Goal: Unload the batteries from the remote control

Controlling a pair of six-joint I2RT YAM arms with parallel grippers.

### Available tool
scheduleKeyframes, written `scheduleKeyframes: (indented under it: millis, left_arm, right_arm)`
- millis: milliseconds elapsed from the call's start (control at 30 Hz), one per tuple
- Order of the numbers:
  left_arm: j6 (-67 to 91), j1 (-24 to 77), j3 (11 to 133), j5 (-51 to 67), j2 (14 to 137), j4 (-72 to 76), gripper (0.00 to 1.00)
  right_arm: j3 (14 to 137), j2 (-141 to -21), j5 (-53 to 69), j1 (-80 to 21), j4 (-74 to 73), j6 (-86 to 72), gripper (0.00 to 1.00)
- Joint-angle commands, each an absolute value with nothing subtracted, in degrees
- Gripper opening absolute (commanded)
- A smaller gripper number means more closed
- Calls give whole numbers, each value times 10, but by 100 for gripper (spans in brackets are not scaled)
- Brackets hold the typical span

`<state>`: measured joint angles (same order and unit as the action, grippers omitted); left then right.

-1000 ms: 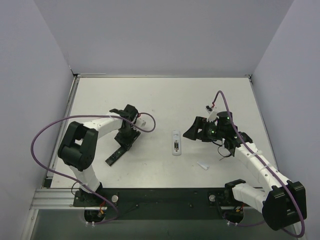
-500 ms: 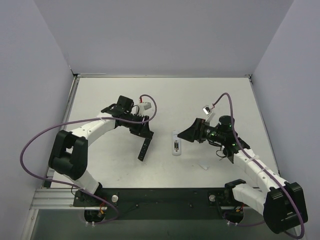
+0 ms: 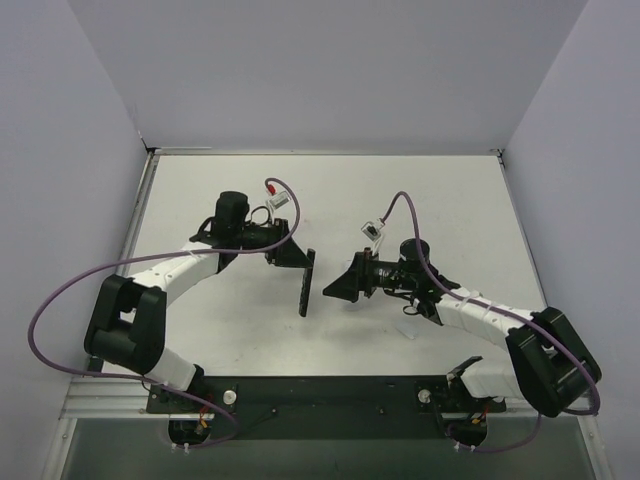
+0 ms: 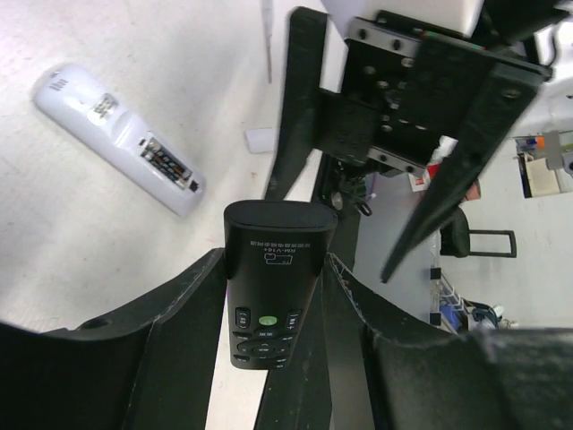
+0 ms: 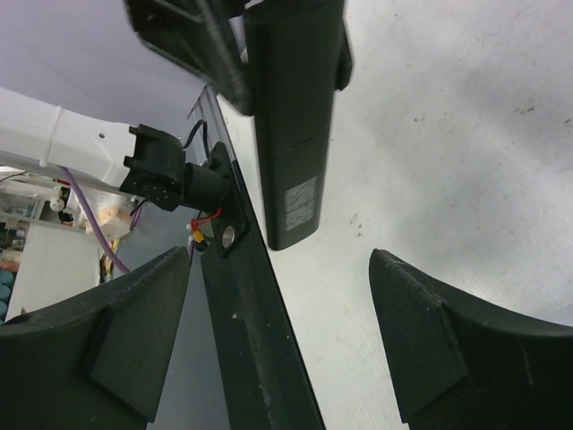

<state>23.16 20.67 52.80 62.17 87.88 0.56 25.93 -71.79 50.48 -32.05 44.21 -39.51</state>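
Note:
My left gripper [image 3: 293,252] is shut on the top end of a black remote [image 3: 306,290] and holds it above the table centre, lower end hanging free. In the left wrist view the remote [image 4: 273,269] sits button-side up between my fingers [image 4: 179,305]. My right gripper [image 3: 338,280] is open and empty, just right of the remote. In the right wrist view its wide-apart jaws face the remote's back [image 5: 295,116], which carries a label. Batteries show in the white remote in the left wrist view.
A white remote [image 4: 116,139] lies on the table; in the top view my right gripper hides it. A small white piece [image 3: 405,330] lies near the right arm. The dark front rail [image 5: 251,313] crosses the right wrist view.
My left arm has lifted the black remote and swung it right to the table centre. My right gripper has moved left over the white remote, toward the black one.

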Motion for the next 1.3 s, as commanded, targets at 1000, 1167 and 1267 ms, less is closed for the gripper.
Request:
scheduleKeyframes:
  millis: [1000,1167,1267]
  left_arm:
    - [456,214,450,677,833,345,17]
    - [431,213,453,621,818,306,49]
    - [403,211,476,598,813,238,53]
  right_arm:
    - [311,-865,531,-384,731,-508,21]
    - [317,-846,515,-381,694,-520,0]
    - [317,-831,498,-380,652,-517,0]
